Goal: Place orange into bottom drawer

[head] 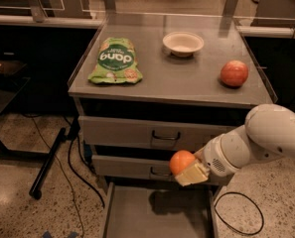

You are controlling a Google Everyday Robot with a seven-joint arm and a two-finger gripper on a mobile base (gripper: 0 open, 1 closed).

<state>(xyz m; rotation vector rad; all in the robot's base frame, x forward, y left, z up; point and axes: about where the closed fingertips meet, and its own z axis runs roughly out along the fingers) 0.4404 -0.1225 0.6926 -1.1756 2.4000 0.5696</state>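
My gripper is shut on the orange, a round matte orange fruit. It hangs in front of the middle drawer, above the far end of the bottom drawer. The bottom drawer is pulled open, a wide shallow grey tray with a bare floor. My white arm comes in from the right. The orange's shadow falls on the drawer floor below it.
On the cabinet top lie a green snack bag, a white bowl and a red apple. Two upper drawers with dark handles are closed. Black cables and a stand leg lie on the speckled floor.
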